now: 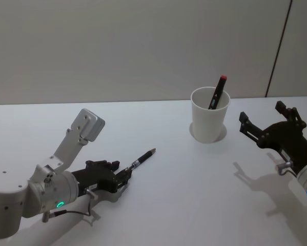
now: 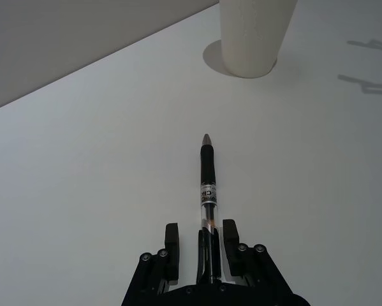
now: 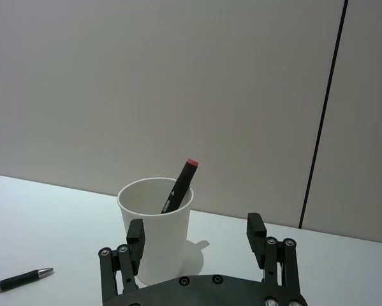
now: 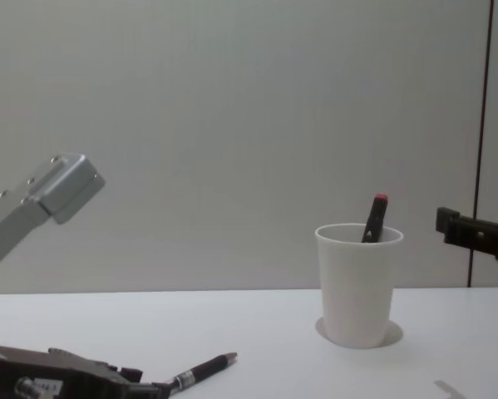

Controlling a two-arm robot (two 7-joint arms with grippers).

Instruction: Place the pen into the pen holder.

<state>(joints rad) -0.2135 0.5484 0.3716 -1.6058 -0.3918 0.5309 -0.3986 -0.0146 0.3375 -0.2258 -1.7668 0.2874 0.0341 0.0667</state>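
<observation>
The pen, black with a clear barrel and a silver tip, lies on the white table with its tip toward the pen holder. Low over the table, my left gripper is open, a finger on each side of the pen's rear end, and small gaps show between the pads and the barrel. The pen holder is a white paper cup standing upright at the back right. My right gripper hovers open and empty to the right of the cup.
A black marker with a red cap leans inside the cup. A grey wall rises behind the table, with a dark vertical seam at the right. Bare tabletop separates the pen tip from the cup.
</observation>
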